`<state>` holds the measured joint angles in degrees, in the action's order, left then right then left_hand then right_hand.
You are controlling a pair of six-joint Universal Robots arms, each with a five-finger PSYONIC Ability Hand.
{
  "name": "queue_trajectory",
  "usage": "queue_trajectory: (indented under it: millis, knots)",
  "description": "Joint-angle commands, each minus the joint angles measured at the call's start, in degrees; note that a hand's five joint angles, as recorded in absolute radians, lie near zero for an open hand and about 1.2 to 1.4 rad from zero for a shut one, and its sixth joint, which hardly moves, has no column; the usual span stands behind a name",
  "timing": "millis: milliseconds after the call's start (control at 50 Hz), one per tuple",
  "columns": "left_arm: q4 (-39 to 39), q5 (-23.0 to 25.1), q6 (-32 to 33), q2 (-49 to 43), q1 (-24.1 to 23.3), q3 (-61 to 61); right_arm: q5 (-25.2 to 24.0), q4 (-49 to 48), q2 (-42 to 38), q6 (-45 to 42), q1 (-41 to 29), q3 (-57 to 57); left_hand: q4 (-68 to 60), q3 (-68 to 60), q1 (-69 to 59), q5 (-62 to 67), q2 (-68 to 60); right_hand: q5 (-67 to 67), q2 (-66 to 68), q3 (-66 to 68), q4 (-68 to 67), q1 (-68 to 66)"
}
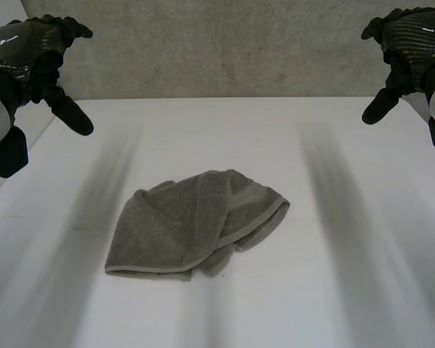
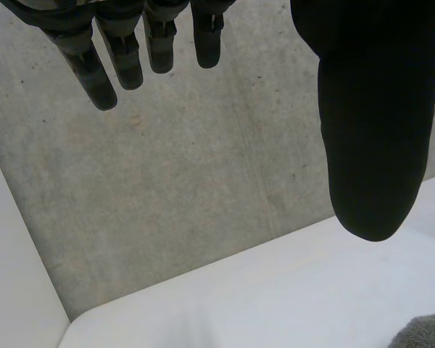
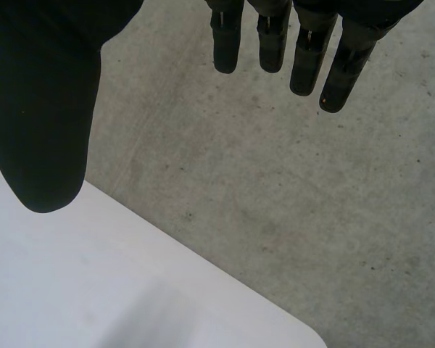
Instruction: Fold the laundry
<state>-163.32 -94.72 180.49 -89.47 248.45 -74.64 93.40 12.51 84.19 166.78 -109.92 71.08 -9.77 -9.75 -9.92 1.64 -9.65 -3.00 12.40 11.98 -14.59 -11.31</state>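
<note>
A grey-green towel [image 1: 197,221] lies crumpled and partly doubled over itself in the middle of the white table [image 1: 333,290]. My left hand [image 1: 30,54] hovers high at the far left, well away from the towel, open with straight fingers [image 2: 109,61] and thumb [image 2: 373,145] holding nothing. My right hand [image 1: 409,43] hovers high at the far right, equally far from the cloth, open too, its fingers [image 3: 304,51] and thumb [image 3: 43,123] straight and empty. A small corner of the towel [image 2: 424,333] appears beyond the left thumb.
A grey concrete wall [image 1: 225,51] rises behind the table's far edge. The table's rounded far corners [image 2: 80,326] [image 3: 312,337] lie below each hand, with the grey wall beyond them.
</note>
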Motion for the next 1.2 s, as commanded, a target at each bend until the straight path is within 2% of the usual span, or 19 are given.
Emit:
queue_trajectory:
  millis: [20,100,200,240,260,300,380,520,620,800,960,1100,1200]
  knots:
    - [-0.16,-0.12,-0.13,0.0,-0.07,-0.15,-0.76,-0.21,0.01,-0.23,0.23,0.46,-0.44,-0.47,-0.3,-1.42,-0.56,3.0,-2.4,-1.98,4.59,1.31]
    - [-0.24,-0.12,-0.13,0.0,-0.07,-0.77,-1.91,-0.3,-0.34,-0.58,0.32,0.55,-0.78,-0.8,-0.64,-1.09,-0.9,3.0,-2.4,-1.98,4.59,1.31]
    - [-0.42,0.06,0.22,-0.09,0.02,-2.88,-6.21,0.67,-3.07,-2.61,0.67,0.55,-1.11,-1.14,-0.97,-0.75,-1.24,3.0,-2.4,-1.98,4.59,1.31]
    - [-0.68,-0.12,0.65,-0.09,0.19,-5.5,-10.5,3.21,-5.43,-6.19,0.76,1.16,-1.11,-1.14,-0.97,-0.75,-1.24,3.0,-2.4,-1.98,4.59,1.31]
    - [-0.68,-0.12,0.66,-0.09,0.19,-5.51,-10.52,3.22,-5.44,-6.21,0.76,1.16,-1.11,-1.14,-0.97,-0.75,-1.24,3.0,-2.4,-1.98,4.59,1.31]
    - [-2.6,-0.12,0.74,0.0,2.2,-9.71,-13.76,6.02,-8.15,-9.88,0.67,1.77,-3.79,-3.82,-3.65,1.92,-3.91,3.0,-2.4,-1.98,4.59,1.31]
    - [-4.98,0.06,0.74,0.26,4.84,-14.37,-16.31,7.61,-10.88,-12.35,0.41,2.56,-3.97,-4.0,-3.83,2.11,-4.1,3.0,-2.4,-1.98,4.59,1.31]
    - [-7.1,0.15,0.83,0.26,6.96,-22.65,-20.1,3.57,-16.69,-13.15,0.14,4.41,-4.65,-4.67,-4.5,2.78,-4.77,-1.29,1.89,2.31,0.3,-2.98]
    - [-9.73,2.78,2.67,0.09,7.75,-31.24,-23.17,-3.7,-23.09,-13.24,0.06,6.34,-6.83,-6.86,-6.69,4.97,-6.96,-14.04,14.64,15.07,-12.45,-15.73]
    - [-19.92,3.22,6.1,0.44,8.8,-42.85,-24.23,-13.03,-30.92,-13.07,-1.26,6.96,-6.83,-6.86,-6.69,4.97,-6.96,-27.67,28.27,28.7,-26.08,-29.36]
    - [-25.99,3.31,7.69,-0.53,9.07,-47.26,-24.23,-17.95,-34.27,-12.98,-3.19,6.88,-6.66,-6.69,-6.52,4.8,-6.79,-29.04,29.64,30.07,-27.45,-30.73]
    - [-26.7,3.31,7.69,-0.7,8.98,-47.7,-24.32,-21.21,-36.03,-13.15,-4.16,6.7,-5.99,-6.02,-5.85,4.13,-6.12,-31.73,32.33,32.76,-30.14,-33.42]
    - [-26.87,3.31,7.69,-0.62,9.07,-47.61,-24.23,-22.18,-37.0,-13.06,-4.51,6.26,-5.66,-5.68,-5.51,3.79,-5.78,-41.49,42.09,42.52,-39.9,-43.18]
